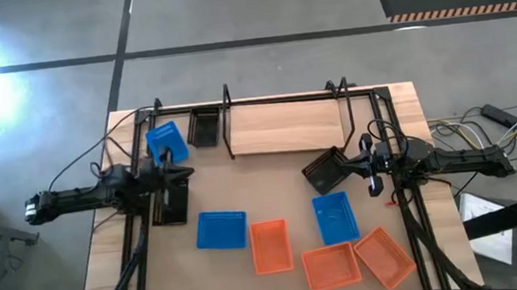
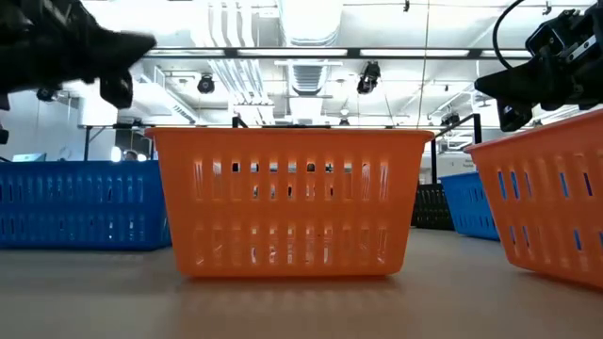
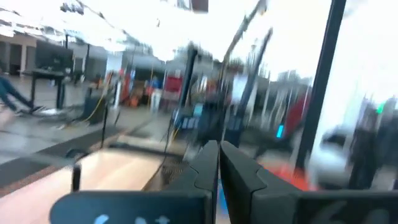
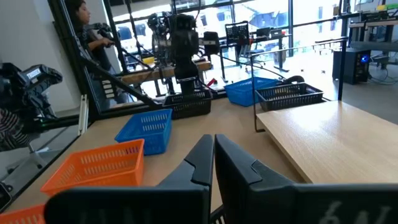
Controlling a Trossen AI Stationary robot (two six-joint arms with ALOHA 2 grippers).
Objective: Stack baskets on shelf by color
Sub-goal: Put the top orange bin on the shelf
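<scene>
My left gripper is at the shelf's left end, shut and empty near a blue basket on the table left of the plank. My right gripper hovers near the shelf's right front corner, shut and empty above a black basket on the table. One black basket stands on the table left of the wooden shelf, and another black one rests on the table under the left arm. Three blue baskets and three orange ones sit on the tabletop. My left gripper holds nothing between the shut fingers. The blue basket rests on the table below the gripper. The wrist view is blurred and shows only a blue sliver between the fingers. My right gripper holds nothing, coming level from the table's right. The black basket rests on the table. In the wrist view the fingers stand together.
Black wire posts stand upright around the shelf, and dark frame rails run along both table sides. The whole plank is bare wood. In the low view an orange basket fills the foreground. A person stands beyond the table.
</scene>
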